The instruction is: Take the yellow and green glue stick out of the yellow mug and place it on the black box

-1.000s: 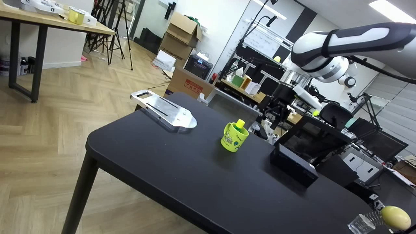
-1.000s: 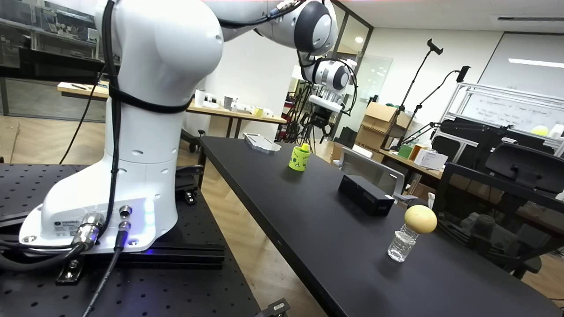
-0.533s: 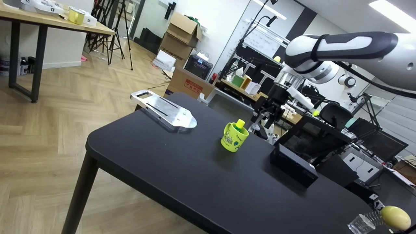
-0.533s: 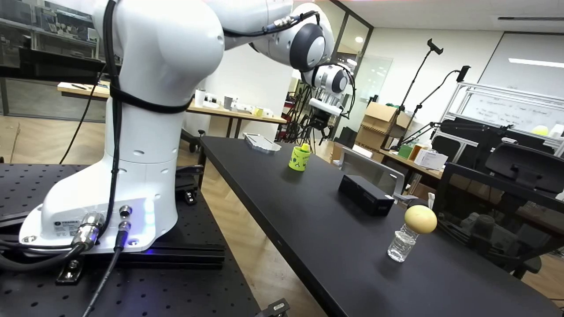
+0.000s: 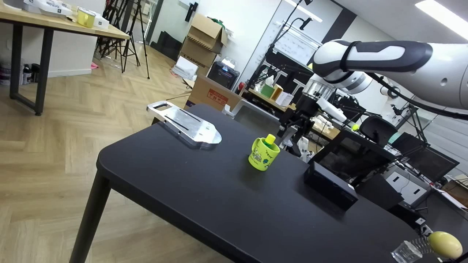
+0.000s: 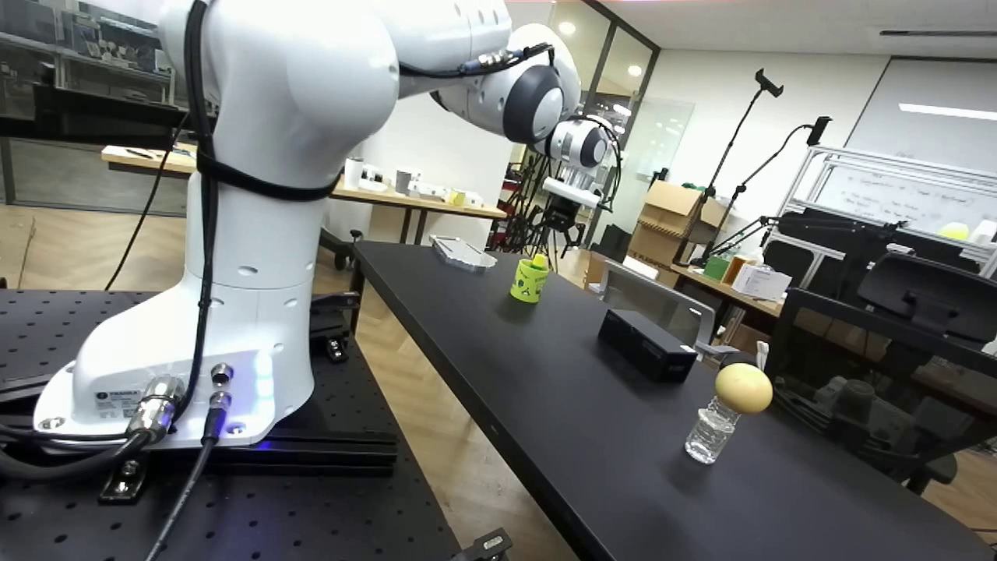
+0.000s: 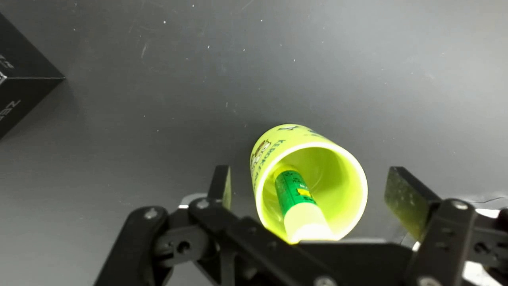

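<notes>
The lime-yellow mug (image 5: 261, 157) stands upright on the dark table, and it also shows in an exterior view (image 6: 527, 285) and the wrist view (image 7: 274, 147). The yellow-and-green glue stick (image 7: 295, 188) leans inside it, with its yellow end above the rim in both exterior views (image 5: 270, 139) (image 6: 539, 260). My gripper (image 7: 311, 183) is open and empty above the mug, one finger to each side of it in the wrist view. Its lower frame hides the near rim. The gripper also shows in both exterior views (image 5: 287, 138) (image 6: 562, 237). The black box (image 5: 331, 186) lies apart from the mug (image 6: 646, 344).
A silver metal plate (image 5: 188, 124) lies on the table (image 5: 204, 197) beyond the mug. A clear jar (image 6: 709, 432) with a spring and a yellow ball (image 6: 742, 388) stands past the black box. A chair (image 6: 654, 296) stands along the table edge.
My gripper has moved slightly left toward the mug in one exterior view. It is still open. The mug, glue stick and black box have not moved.
</notes>
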`<state>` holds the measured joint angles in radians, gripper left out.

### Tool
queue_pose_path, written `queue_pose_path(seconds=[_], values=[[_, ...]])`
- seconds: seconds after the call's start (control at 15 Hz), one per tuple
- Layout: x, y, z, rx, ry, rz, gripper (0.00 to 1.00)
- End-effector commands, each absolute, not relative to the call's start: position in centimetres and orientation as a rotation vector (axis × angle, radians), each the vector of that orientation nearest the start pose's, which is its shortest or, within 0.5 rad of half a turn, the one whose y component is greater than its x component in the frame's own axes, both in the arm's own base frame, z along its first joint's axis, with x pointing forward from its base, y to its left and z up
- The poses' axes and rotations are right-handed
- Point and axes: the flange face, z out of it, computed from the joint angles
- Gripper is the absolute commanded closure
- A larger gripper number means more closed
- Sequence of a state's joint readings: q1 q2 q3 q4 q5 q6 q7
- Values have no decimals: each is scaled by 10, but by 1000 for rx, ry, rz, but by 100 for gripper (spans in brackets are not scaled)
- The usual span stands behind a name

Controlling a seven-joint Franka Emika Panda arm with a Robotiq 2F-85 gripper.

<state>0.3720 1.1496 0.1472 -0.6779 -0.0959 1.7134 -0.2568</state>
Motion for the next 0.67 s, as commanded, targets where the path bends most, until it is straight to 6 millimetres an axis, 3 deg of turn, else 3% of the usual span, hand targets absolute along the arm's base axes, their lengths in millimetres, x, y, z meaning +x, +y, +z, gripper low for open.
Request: queue_pose_path(seconds=[0.0, 0.6], values=[[717, 332, 255, -2910, -1088, 176, 0], [717, 332, 253, -2920, -1101, 178, 0]])
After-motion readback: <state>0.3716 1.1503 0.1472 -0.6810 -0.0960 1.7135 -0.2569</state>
